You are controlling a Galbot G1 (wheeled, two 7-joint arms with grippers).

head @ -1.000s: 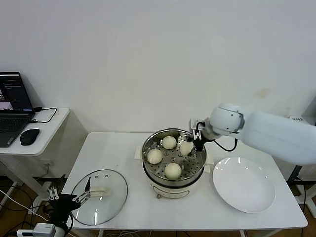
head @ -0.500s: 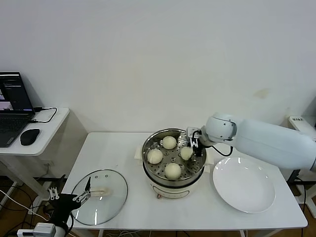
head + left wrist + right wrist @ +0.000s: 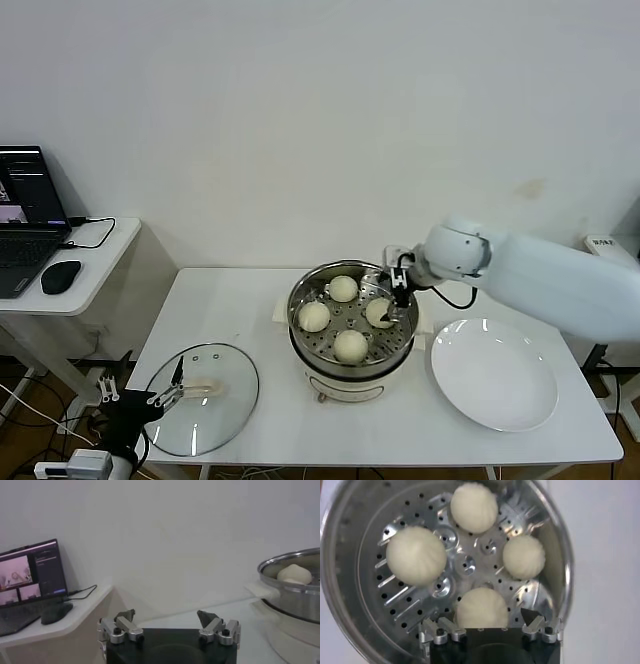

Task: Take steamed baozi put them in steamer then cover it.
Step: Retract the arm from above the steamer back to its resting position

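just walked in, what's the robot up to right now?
It is loading buns into the steamer. All four buns sit on the perforated tray inside, and the white plate beside it holds nothing. The right pincer hangs open over the pot's right rim, right above the nearest bun, gripping nothing. The glass lid lies flat on the table, left of the steamer, not yet on. The left pincer waits open at the table's front left corner near the lid.
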